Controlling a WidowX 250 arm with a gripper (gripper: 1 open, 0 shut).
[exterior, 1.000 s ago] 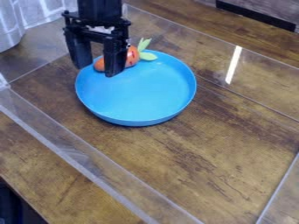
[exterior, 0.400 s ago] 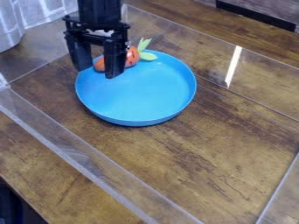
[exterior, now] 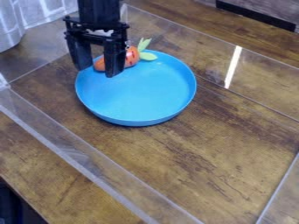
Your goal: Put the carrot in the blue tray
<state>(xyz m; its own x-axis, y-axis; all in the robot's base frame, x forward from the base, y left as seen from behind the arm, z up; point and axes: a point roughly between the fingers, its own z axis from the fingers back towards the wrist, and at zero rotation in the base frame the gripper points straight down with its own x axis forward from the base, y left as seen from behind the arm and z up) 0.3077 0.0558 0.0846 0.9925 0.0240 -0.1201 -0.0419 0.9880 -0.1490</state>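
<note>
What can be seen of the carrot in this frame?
The carrot is a small orange toy with a light green leafy top pointing up and right, plastic by its look. It sits at the far left edge of the blue tray, over or on the rim; which one cannot be told. The dark tool stands in front of it and hides its middle part, so whether the fingers hold it cannot be told.

A smooth, bright blue plastic tray (exterior: 136, 93) with a slight sheen rests on a dark wood-grain table (exterior: 176, 166). The table's surface is glossy, with streaks of reflected light. The carrot (exterior: 128, 56) looks like smooth orange plastic. The gripper (exterior: 96, 58) is matt black.
</note>
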